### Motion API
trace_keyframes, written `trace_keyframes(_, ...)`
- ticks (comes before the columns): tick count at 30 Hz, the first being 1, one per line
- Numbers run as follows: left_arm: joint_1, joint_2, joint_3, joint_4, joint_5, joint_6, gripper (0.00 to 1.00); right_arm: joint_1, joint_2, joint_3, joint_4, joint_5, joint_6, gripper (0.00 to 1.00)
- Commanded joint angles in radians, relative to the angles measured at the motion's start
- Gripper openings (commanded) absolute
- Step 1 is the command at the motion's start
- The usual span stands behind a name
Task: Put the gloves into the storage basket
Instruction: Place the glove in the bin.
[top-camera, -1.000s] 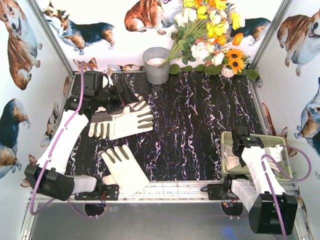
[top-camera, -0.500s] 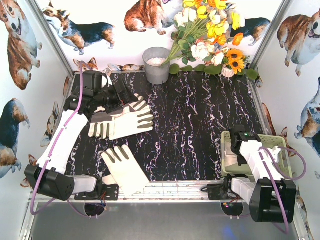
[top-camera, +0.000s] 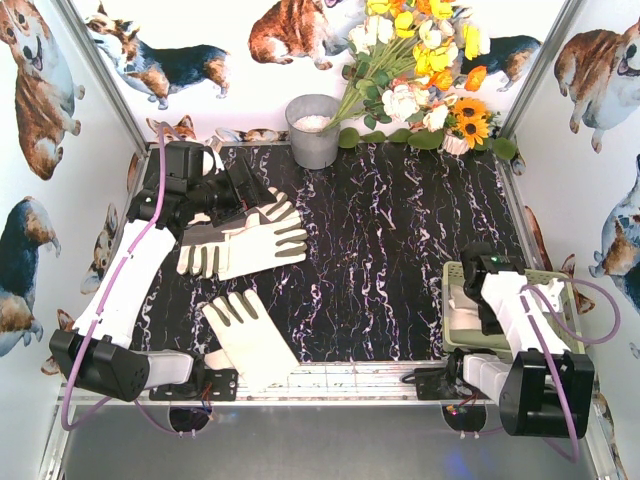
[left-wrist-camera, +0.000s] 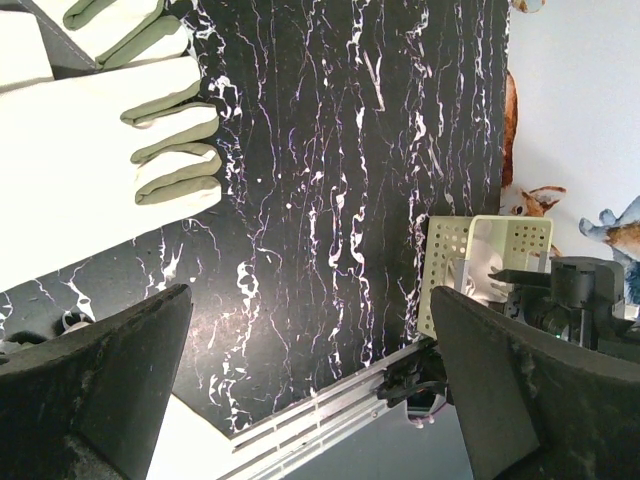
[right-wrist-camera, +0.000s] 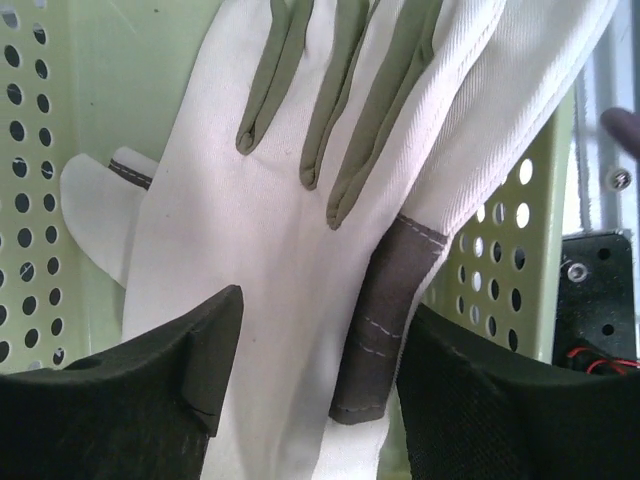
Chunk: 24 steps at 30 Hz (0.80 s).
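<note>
1. Gloves (top-camera: 248, 338) start at the near edge. One lies alone and flat on the worktop (top-camera: 400, 250), left of centre, with its cuff reaching the metal rail (top-camera: 350, 378). It is well apart from the storage basket (top-camera: 548, 282) in the near right corner.
2. One glove in the basket (right-wrist-camera: 250, 230) lies with its olive fingers spread, and its edge seems to ride up the slotted wall (right-wrist-camera: 500, 230). The right gripper (right-wrist-camera: 325, 305) hangs just over it, jaws spread wide and holding nothing.
3. Risk here: if fabric catches on a finger as that gripper lifts, the glove could come back out. The edge on the wall might also slump over the rim.
4. Farther back on the left, the heap (top-camera: 255, 245) of overlapped gloves lies with the left gripper (top-camera: 250, 188) just beyond it. Its jaws are wide apart and empty.
5. Risk here: the heap is floppy and layered, so a pinch may take two gloves or only a fold. A poor hold could slip on the long carry across the worktop.
6. Farthest back stand the grey bucket (top-camera: 313, 130) and the flowers (top-camera: 420, 70), which have no part in the job.
7. Count:
   - one basket, one bucket, one bunch of flowers, two arms
   - one glove alone on the worktop
   - at least one in the basket
   - at least two in the heap; I cannot tell the exact number
</note>
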Motion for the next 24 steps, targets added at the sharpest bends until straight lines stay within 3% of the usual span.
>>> trace_keyframes(1, 0.015, 0.002, -0.003, 0.01, 0.013, 0.012, 1.0, -0.006, -0.03, 0.06, -0.082, 0.105, -0.056, 0.63)
trace_keyframes(4, 0.018, -0.003, -0.004, 0.002, 0.011, 0.019, 1.0, -0.007, -0.06, 0.075, -0.121, 0.122, -0.09, 0.74)
trace_keyframes(7, 0.022, -0.008, -0.002, -0.014, 0.008, 0.026, 1.0, -0.009, -0.105, 0.094, -0.16, 0.134, -0.144, 0.77)
trace_keyframes(13, 0.033, -0.01, 0.002, -0.035, 0.003, 0.043, 1.0, -0.017, -0.205, 0.165, -0.209, 0.105, -0.316, 0.77)
trace_keyframes(20, 0.042, -0.004, -0.004, -0.026, 0.004, 0.046, 1.0, -0.016, -0.284, 0.212, -0.16, -0.122, -0.443, 0.7)
trace_keyframes(24, 0.044, -0.001, -0.005, -0.027, 0.001, 0.049, 1.0, -0.016, -0.276, 0.183, -0.149, -0.256, -0.388, 0.69)
